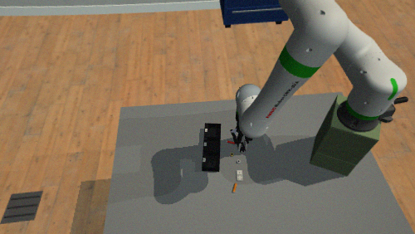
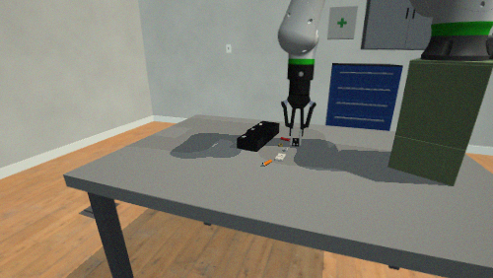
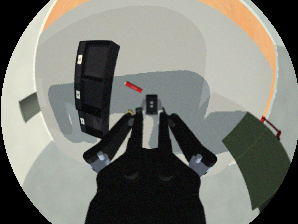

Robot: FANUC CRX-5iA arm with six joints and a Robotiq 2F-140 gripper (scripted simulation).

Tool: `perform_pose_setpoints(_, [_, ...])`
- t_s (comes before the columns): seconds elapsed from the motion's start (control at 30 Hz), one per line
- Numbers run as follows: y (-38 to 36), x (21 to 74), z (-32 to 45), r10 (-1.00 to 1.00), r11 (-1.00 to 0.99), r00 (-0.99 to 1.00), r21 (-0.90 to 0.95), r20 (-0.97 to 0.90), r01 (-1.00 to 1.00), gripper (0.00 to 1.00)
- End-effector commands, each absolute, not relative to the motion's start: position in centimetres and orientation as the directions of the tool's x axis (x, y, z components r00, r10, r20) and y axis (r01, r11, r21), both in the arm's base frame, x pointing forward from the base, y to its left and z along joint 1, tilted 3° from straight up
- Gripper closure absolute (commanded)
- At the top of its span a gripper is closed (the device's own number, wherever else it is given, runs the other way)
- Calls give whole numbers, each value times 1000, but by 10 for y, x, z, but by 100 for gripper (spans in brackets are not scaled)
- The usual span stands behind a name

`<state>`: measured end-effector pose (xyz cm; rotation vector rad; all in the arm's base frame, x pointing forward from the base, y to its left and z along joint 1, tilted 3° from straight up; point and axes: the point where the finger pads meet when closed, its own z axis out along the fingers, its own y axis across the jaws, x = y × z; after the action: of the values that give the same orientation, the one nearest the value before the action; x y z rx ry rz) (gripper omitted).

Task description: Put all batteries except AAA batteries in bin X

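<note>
Grey table top [image 2: 207, 192] fills my screens, with wood floor around it. From the wrist camera I see a small black block-shaped battery [image 3: 152, 104] with a pale mark on its upper face, sitting right between my fingertips; the gripper [image 2: 296, 134] is clamped on it, jaws drawn narrow against its sides. In the exterior view the same battery [image 2: 295, 142] looks dark and boxy, low at the table surface, though I cannot tell whether it touches. Just beside it lies a thin red battery [image 1: 231, 142], and a little further toward the near edge a small round dark piece [image 1: 231, 154], a white rectangular battery [image 1: 239, 175] and a slim orange one [image 1: 235, 188], all apart from one another. To the other side stands a long black bin strip [image 1: 212, 146] with three compartments, each carrying a small white label I cannot read. My arm [image 1: 290, 70] reaches down from a green pedestal [image 1: 332, 153] at the table's corner.
</note>
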<state>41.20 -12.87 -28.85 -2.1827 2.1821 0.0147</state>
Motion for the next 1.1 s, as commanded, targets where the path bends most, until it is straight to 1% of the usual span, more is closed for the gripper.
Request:
perform_pose_setpoints(0.0, [-129, 412, -283, -999, 1, 1, -32, -45, -999, 87])
perform_pose_setpoints(0.53, [-131, 410, -233, -999, 1, 1, -32, -45, -999, 87])
perform_pose_setpoints(1.07, [-132, 410, -223, -999, 1, 1, -32, -45, -999, 87])
